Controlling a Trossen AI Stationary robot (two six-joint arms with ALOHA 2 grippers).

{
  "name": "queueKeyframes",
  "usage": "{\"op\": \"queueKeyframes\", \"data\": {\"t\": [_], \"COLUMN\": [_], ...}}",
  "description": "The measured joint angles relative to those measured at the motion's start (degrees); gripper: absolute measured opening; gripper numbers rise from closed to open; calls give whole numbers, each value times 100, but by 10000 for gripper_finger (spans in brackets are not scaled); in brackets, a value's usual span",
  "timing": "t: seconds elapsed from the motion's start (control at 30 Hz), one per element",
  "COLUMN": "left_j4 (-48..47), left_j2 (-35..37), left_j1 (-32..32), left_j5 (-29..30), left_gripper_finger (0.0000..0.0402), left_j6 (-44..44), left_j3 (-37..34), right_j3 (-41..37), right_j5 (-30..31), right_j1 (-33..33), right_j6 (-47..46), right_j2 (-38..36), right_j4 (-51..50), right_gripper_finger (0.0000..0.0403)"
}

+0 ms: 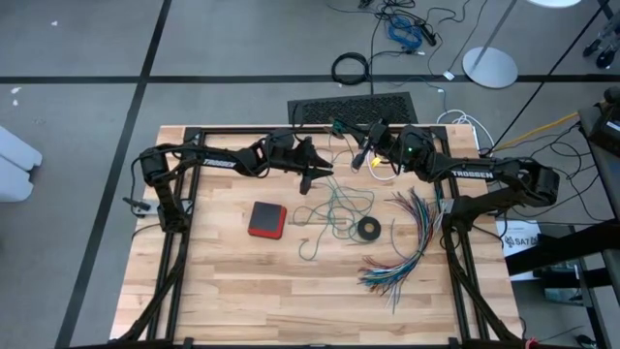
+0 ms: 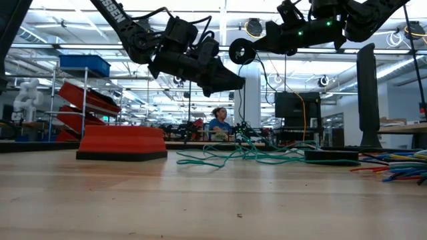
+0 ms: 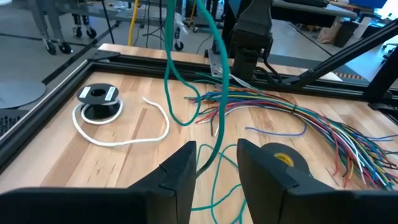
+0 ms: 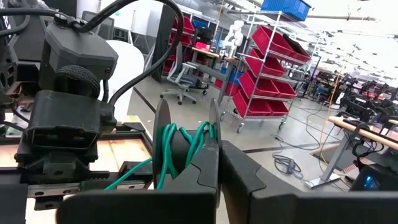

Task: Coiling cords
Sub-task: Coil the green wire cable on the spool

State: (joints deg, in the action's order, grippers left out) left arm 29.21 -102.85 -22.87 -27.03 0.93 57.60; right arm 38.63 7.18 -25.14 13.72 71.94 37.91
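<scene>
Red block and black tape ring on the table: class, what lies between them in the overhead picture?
Loose loops of the teal-green cord lie on the wood between the red block and the black tape ring, shown in the high view.

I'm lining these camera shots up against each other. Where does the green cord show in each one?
High view: green cord looped at table centre, left of the black tape ring.
Low view: low tangle on the wood, centre.
Left wrist view: hangs down between the left tool's fingers.
Right wrist view: wound on a spool.
Shared landmark: the colourful wire bundle.
</scene>
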Motion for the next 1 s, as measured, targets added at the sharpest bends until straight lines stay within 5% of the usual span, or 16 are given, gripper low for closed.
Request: {"op": "queueKeyframes", "data": {"t": [0.13, 0.33, 1.0], "left_j4": [-193, -400, 378], "left_j2": [1, 0, -1148], "left_j1": [-2, 43, 1223], "left_j5": [60, 179, 1203], "left_gripper_finger": [98, 10, 1], "left_j6": [127, 415, -75], "left_j3": [0, 0, 4], "right_j3": [0, 1, 4], "right_j5": [0, 2, 9], "right_j1": [1, 0, 2], "right_j6": [0, 0, 50], "right_j2": [0, 0, 0], "right_j4": [-11, 13, 555], "right_gripper_finger": [0, 0, 0]}}
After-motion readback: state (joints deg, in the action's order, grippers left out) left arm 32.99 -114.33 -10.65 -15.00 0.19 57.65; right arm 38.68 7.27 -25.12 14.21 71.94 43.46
